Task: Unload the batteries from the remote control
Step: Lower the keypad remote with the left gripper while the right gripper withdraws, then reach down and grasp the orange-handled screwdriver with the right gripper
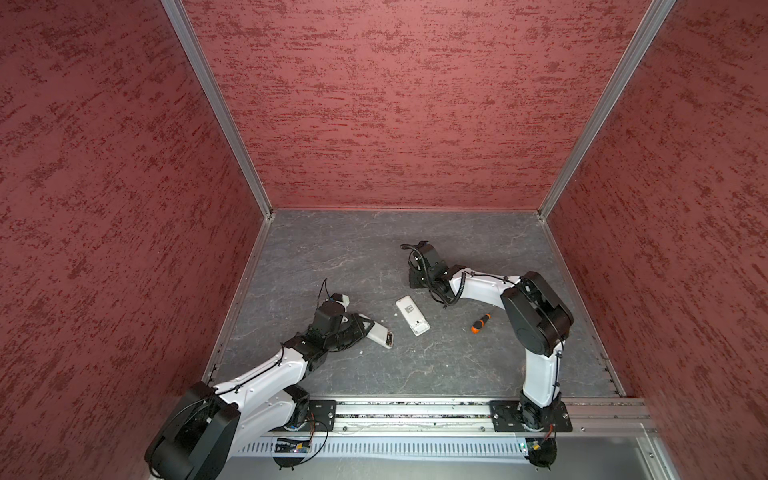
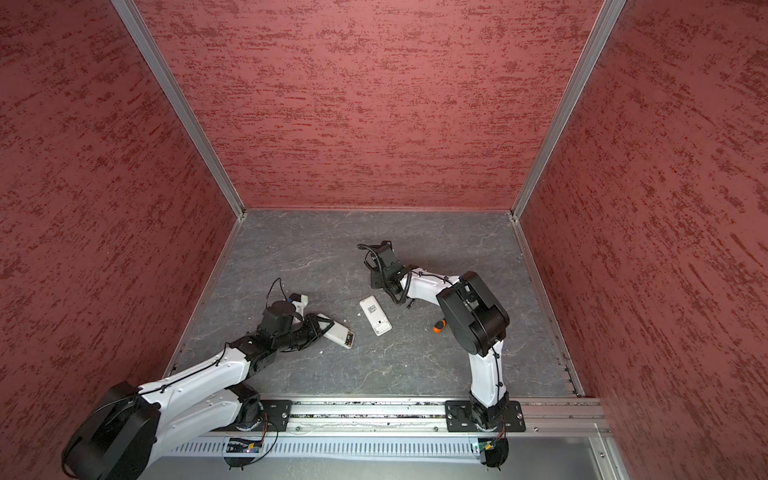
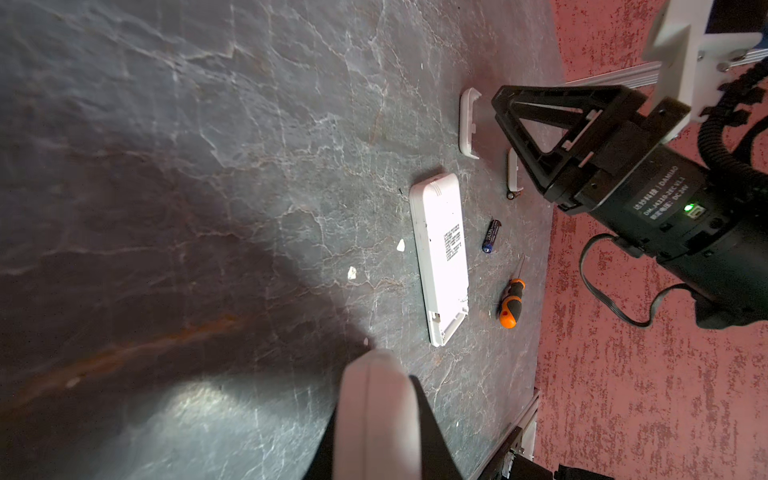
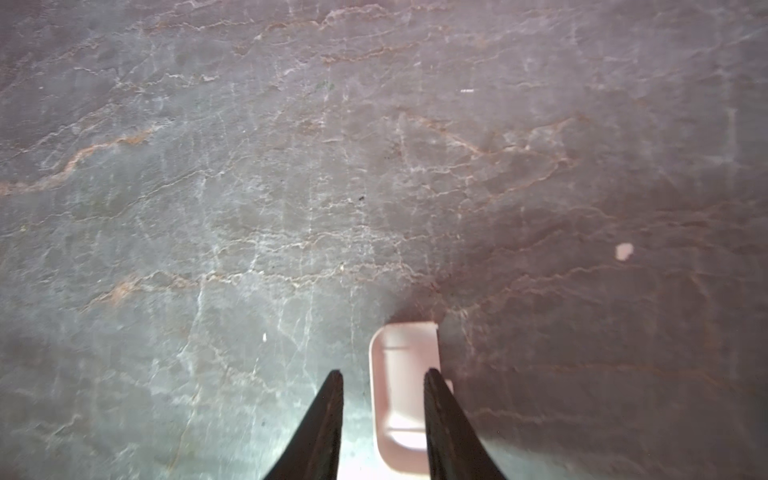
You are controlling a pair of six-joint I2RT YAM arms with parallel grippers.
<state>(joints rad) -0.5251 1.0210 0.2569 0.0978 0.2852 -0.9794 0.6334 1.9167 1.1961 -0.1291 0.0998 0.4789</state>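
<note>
My left gripper (image 1: 365, 327) (image 3: 374, 399) is shut on a white remote control (image 1: 382, 336) (image 3: 374, 440), held low over the table at the left. Its open end faces the middle of the table. A second white remote (image 1: 412, 316) (image 3: 440, 262) lies face down, and its battery bay stands open. One dark battery (image 3: 492, 236) lies on the table beside that remote. My right gripper (image 1: 417, 281) (image 4: 384, 372) points down at the table, jaws apart. A white battery cover (image 4: 403, 374) lies flat under it, and one finger overlaps its edge.
An orange-and-black screwdriver (image 1: 481, 323) (image 3: 511, 303) lies near the right arm. Another white cover (image 3: 468, 124) rests farther to the right. Small white chips (image 3: 352, 272) dot the grey table (image 1: 374, 374). Red walls (image 1: 374, 104) close in three sides, and the arms' rail (image 1: 415, 411) runs along the front.
</note>
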